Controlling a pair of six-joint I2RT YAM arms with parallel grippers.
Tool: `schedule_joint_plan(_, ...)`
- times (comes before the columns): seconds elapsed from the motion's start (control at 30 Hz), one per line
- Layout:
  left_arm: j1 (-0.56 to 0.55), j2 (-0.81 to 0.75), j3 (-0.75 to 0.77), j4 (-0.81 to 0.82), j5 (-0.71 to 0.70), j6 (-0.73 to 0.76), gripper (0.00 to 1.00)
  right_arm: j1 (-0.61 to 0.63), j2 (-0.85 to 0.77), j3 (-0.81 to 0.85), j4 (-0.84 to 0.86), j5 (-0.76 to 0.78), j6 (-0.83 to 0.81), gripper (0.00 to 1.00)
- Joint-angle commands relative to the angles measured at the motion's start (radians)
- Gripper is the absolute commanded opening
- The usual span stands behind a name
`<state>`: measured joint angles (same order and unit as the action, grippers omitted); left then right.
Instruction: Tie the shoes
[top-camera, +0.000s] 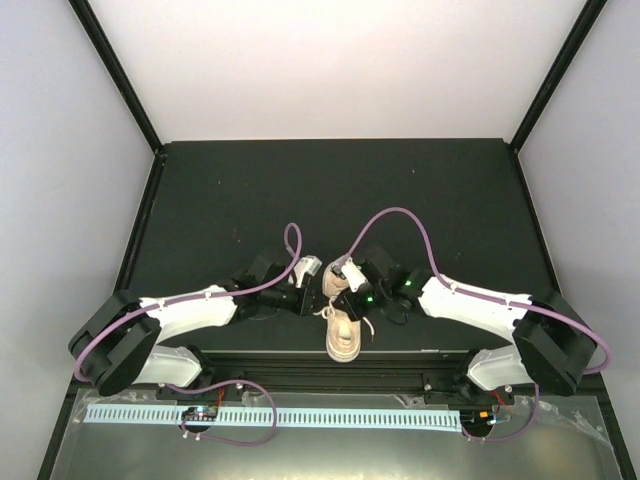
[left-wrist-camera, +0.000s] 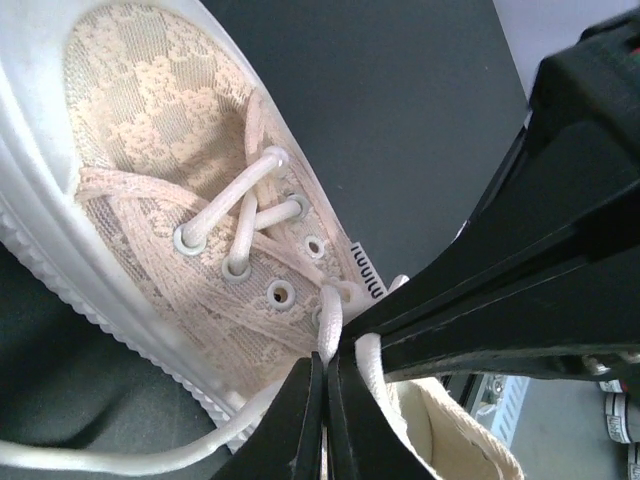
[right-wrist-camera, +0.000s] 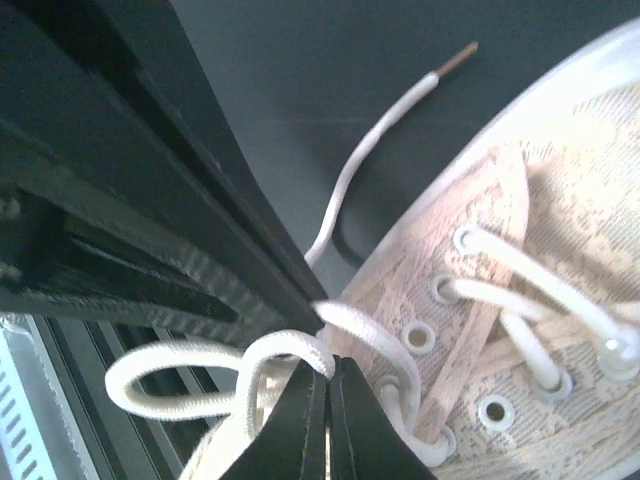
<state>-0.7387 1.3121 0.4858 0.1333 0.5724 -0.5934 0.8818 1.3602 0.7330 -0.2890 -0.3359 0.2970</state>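
The beige-pink lace-pattern shoe (top-camera: 342, 335) lies at the near edge of the black table between both arms, heel toward the bases. My left gripper (left-wrist-camera: 327, 365) is shut on an off-white lace (left-wrist-camera: 331, 322) just above the top eyelets of the shoe (left-wrist-camera: 150, 150). My right gripper (right-wrist-camera: 328, 370) is shut on a loop of lace (right-wrist-camera: 285, 350) beside the shoe's eyelets (right-wrist-camera: 560, 250). A free lace end with a brown tip (right-wrist-camera: 455, 60) trails over the table. In the top view the left gripper (top-camera: 318, 295) and the right gripper (top-camera: 346, 298) meet tip to tip over the shoe's opening.
The black mat (top-camera: 330, 200) stretches back to white walls. A black rail runs along the near edge, with a white perforated strip (top-camera: 280, 415) in front of it. Purple cables (top-camera: 400, 215) arch over both wrists. The other arm's black fingers (left-wrist-camera: 500, 290) crowd each wrist view.
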Motion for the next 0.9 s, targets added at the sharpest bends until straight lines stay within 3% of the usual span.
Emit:
schedule_joint_plan(0.0,0.005,0.018,0.034,0.059,-0.010,0.019,0.02,-0.003,0.015,-0.041,0.061,-0.023,0.014,0.02)
schedule_joint_plan(0.5,0.004,-0.005,-0.024,0.167,0.055,0.023,0.02,-0.002,0.049,-0.071,0.090,0.014,0.050,0.02)
schedule_joint_plan(0.8,0.001,0.004,-0.027,0.110,0.149,0.088,0.02,-0.001,0.038,-0.095,0.130,0.050,0.083,0.02)
schedule_joint_plan(0.87,0.008,-0.017,-0.019,0.066,0.124,0.107,0.08,-0.002,0.036,-0.099,0.131,0.051,0.083,0.02)
